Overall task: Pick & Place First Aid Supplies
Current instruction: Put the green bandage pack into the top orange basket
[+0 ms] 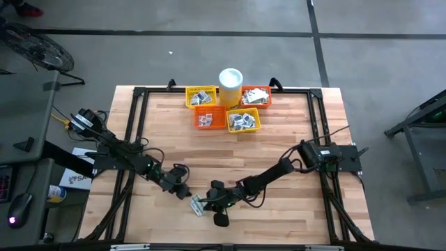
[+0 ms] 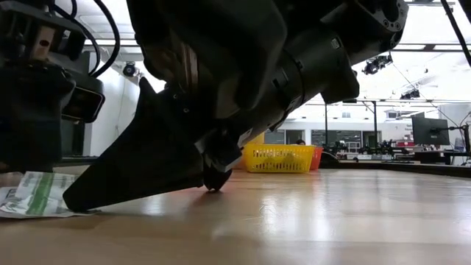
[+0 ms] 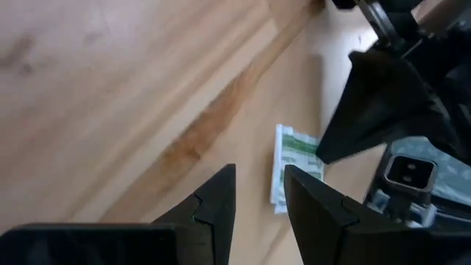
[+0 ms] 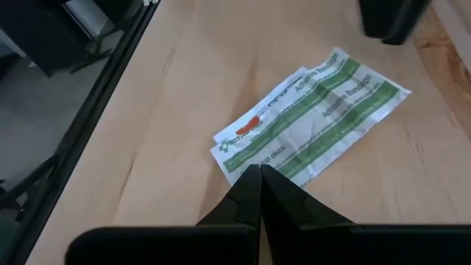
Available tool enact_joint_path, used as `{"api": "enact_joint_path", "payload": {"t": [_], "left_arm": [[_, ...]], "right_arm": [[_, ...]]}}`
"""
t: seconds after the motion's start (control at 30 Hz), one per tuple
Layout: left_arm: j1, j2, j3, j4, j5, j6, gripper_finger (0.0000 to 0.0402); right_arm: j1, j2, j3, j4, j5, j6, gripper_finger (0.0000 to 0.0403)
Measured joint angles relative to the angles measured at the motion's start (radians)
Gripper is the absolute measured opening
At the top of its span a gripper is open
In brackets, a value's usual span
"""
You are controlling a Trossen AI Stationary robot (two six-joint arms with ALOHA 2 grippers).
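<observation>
The adhesive bandage packet [image 1: 198, 205] is held just over the table [image 1: 293, 216], low centre of the high view. The right gripper [image 1: 213, 200], fingers closed, pinches its edge. The left gripper [image 1: 182, 189], half open, waits just upper-left.

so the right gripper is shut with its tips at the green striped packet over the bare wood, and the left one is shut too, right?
Not quite: the left gripper is open, as the left wrist view shows. The right gripper is shut, tips at the green striped packet over the bare wood.
</observation>
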Motion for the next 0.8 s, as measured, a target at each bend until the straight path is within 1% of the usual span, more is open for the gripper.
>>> {"api": "enact_joint_path", "payload": {"t": [0.1,0.17,0.8], "left_arm": [[0.002,0.000,0.000,0.004,0.048,-0.026,0.0117],[0.001,0.000,0.000,0.005,0.059,-0.033,0.0117],[0.002,0.000,0.000,0.050,0.005,-0.051,0.0117]], "right_arm": [[-0.007,0.001,0.000,0.007,0.006,0.000,0.0000],[-0.016,0.002,0.000,0.009,-0.001,-0.001,0.0000],[-0.053,0.005,-0.001,0.026,0.000,-0.005,0.0000]]}}
